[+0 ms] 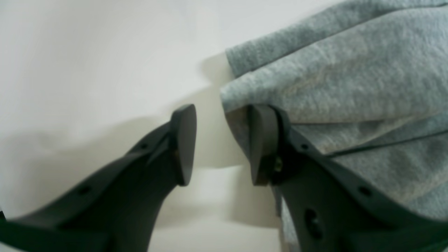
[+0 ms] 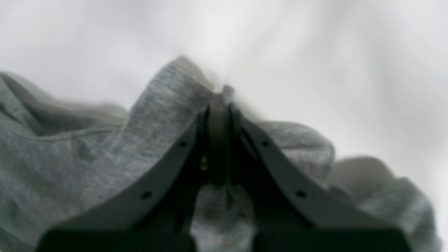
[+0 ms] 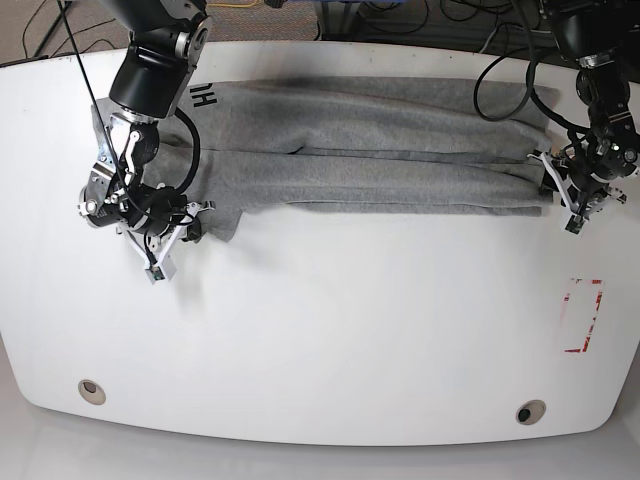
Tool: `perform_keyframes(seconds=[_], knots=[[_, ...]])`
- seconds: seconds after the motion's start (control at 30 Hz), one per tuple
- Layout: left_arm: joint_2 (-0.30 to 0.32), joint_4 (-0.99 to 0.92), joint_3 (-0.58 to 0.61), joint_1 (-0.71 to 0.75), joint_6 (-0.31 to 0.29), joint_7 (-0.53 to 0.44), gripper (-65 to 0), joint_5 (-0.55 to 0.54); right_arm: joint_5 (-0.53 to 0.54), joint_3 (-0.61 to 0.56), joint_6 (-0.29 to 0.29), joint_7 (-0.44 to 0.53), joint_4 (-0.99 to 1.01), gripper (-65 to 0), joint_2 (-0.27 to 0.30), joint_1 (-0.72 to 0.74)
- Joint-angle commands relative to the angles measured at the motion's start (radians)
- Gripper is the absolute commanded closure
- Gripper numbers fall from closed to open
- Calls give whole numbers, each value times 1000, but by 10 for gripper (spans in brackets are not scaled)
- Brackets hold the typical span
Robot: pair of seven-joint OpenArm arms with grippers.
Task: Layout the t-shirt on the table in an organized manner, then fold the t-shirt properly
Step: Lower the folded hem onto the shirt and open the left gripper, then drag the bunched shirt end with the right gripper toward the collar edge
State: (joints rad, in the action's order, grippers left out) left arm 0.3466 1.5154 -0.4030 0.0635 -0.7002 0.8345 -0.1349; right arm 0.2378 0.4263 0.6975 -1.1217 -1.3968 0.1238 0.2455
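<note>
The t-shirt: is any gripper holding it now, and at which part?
The right gripper is shut on a bunched edge of the grey t-shirt. The left gripper is open beside another edge, holding nothing.

- Brown carpeted floor (image 3: 60, 25) is showing past the far edge, top left of the base view.
- Black cables (image 3: 420, 20) are lying tangled along the far side.
- Soft overhead light is glaring gently.

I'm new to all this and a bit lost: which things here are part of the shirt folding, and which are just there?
In the job: grey t-shirt, white table, right gripper, left gripper.
Just there: red-outlined mark, two grommet holes, cables.
</note>
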Motion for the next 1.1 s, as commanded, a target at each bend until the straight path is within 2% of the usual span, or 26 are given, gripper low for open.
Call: perform_keyframes(seconds=[0.0,0.43,0.57,0.77,1.07], knots=[[18,14,-3,-14,2,-13,-239,-7,19,7,1,-30,-102,0,6,16],[18,-6,-1,-15,2,-14,-239,-7,30,3,1,-265,-543,0,-54,-113],[18,-40,-1,-20,2,-14,-239,-7,107,7,1,-275,-597,0,-69,-174],[18,-77,-1,-20,2,-19,-239,-7,259,10,1,-275,-602,0,-34,-282],[18,-106,-1,-20,2,-19,-239,-7,423,10,1,-275,-606,0,1,-424]])
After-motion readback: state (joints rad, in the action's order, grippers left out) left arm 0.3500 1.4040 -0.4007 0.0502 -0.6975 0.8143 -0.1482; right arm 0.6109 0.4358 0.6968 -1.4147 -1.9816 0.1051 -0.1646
